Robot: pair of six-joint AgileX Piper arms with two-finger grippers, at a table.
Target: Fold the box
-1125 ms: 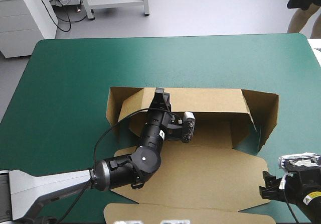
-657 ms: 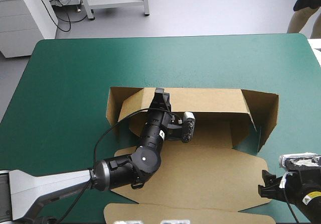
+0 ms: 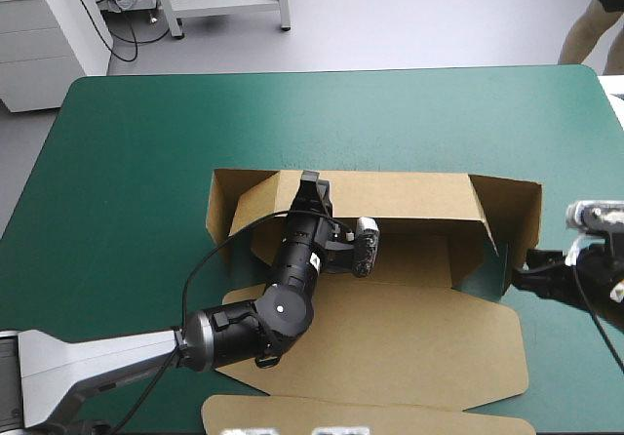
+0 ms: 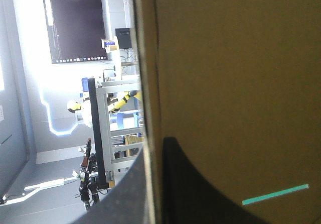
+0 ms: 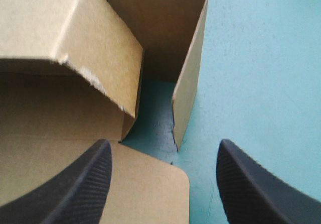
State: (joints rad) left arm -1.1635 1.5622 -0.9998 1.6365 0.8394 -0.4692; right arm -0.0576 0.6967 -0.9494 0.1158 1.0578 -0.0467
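Jaws on the left pinch the box point(image 3: 419, 337) wall; right jaws stand apart beside its flap.

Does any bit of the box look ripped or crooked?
Yes, a little. The box has a slanted inner flap at its right end, and that flap's edge looks scuffed and frayed. It leans inward, its free edge apart from the end wall, with teal-green cover showing between them.

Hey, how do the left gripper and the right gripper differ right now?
The left gripper has its jaws shut on the back wall of the box; the right gripper has its jaws open, holding nothing. The left reaches across the box; the right sits off its right end. Both face the box.
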